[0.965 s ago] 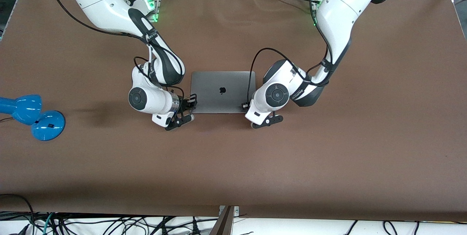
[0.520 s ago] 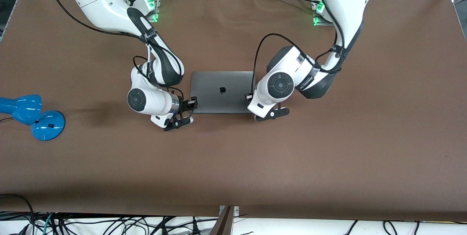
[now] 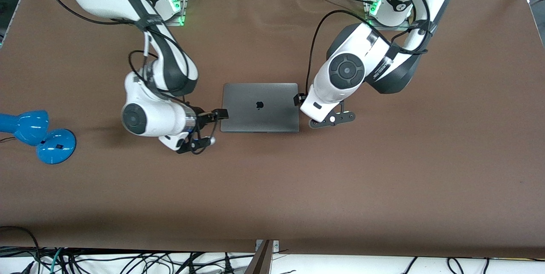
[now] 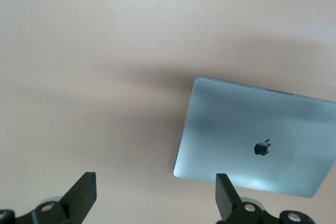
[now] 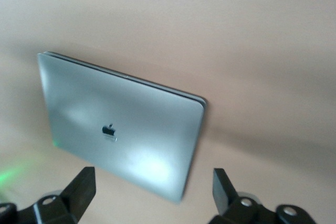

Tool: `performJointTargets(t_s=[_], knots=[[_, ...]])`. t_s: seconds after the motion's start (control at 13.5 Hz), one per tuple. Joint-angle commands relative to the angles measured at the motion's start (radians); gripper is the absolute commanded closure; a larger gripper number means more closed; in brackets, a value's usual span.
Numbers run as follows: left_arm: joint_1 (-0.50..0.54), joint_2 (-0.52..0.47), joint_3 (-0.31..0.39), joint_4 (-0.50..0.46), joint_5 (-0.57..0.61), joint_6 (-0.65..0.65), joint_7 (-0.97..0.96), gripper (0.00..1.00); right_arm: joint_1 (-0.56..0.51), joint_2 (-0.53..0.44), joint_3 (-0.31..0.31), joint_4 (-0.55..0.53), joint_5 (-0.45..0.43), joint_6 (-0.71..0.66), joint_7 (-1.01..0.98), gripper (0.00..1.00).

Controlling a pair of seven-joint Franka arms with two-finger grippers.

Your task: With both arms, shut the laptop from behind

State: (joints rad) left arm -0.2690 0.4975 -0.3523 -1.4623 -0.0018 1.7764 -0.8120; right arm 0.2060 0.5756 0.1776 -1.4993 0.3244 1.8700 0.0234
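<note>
Laptop [image 3: 259, 107] lies shut on the table [image 3: 383, 180]; left gripper [image 4: 155, 203] and right gripper [image 5: 152, 195] hover beside it, fingers spread, empty — a careless descent risks scraping the lid.

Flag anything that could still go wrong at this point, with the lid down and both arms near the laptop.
The laptop lies shut on the table.
1. The right gripper, fingers open, hovers high beside the laptop's edge; a careless descent might nudge it.
2. The left gripper hangs at the laptop's edge toward the left arm's end, so a low retreat could clip the lid.
</note>
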Motion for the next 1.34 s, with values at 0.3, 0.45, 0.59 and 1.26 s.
performJointTargets(t_s=[0.3, 0.45, 0.59, 1.26], knots=[[0.129, -0.318, -0.002, -0.268, 0.02, 0.012, 0.19, 0.0, -0.111, -0.146, -0.001, 0.131, -0.175, -0.322, 0.104, 0.0], [0.18, -0.397, -0.002, -0.334, 0.011, 0.015, 0.269, 0.0, -0.14, -0.178, -0.006, 0.146, -0.229, -0.365, 0.104, 0.0], [0.232, -0.451, -0.002, -0.381, 0.011, 0.017, 0.324, 0.0, -0.143, -0.21, -0.052, 0.165, -0.286, -0.406, 0.093, 0.0], [0.499, -0.614, 0.003, -0.438, -0.053, -0.072, 0.687, 0.0, -0.145, -0.279, -0.227, 0.189, -0.294, -0.43, 0.058, 0.0]])
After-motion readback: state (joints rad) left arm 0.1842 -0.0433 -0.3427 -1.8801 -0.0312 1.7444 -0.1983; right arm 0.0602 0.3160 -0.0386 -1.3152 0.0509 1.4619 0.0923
